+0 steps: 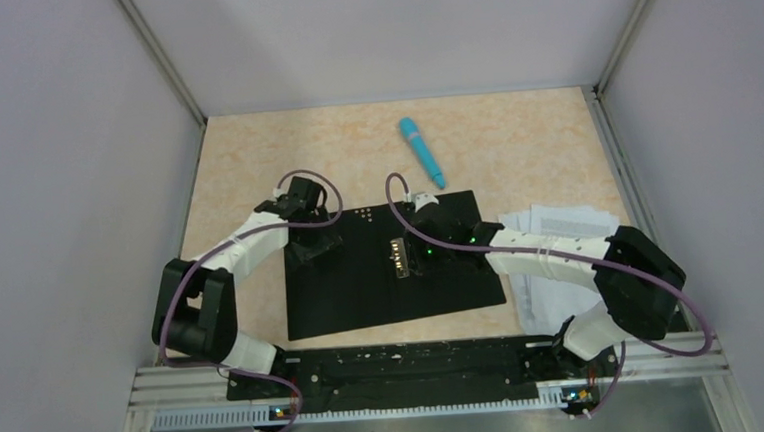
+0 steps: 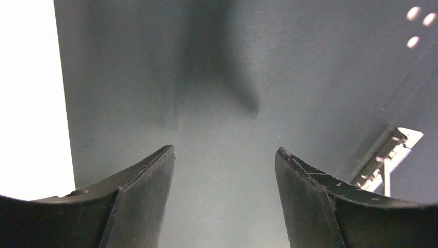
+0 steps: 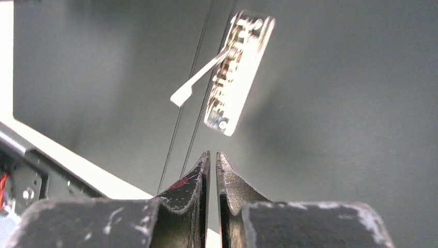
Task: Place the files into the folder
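The folder (image 1: 363,297) lies open on the table, black inside up, with its metal spine clip (image 1: 401,257) in the middle. The files (image 1: 569,222), a rumpled white paper stack, lie on the table right of the folder, partly under my right arm. My left gripper (image 1: 316,244) is open and empty just above the folder's left half (image 2: 232,77); its gripper (image 2: 224,155) shows the clip (image 2: 387,160) to the right. My right gripper (image 1: 423,254) is shut and empty beside the clip. In the right wrist view my gripper (image 3: 213,155) points at the clip (image 3: 237,72), whose lever stands raised.
A blue pen-like stick (image 1: 421,151) lies on the beige table (image 1: 254,154) behind the folder. Grey walls enclose the left, back and right. A black rail (image 1: 407,360) runs along the near edge by the arm bases.
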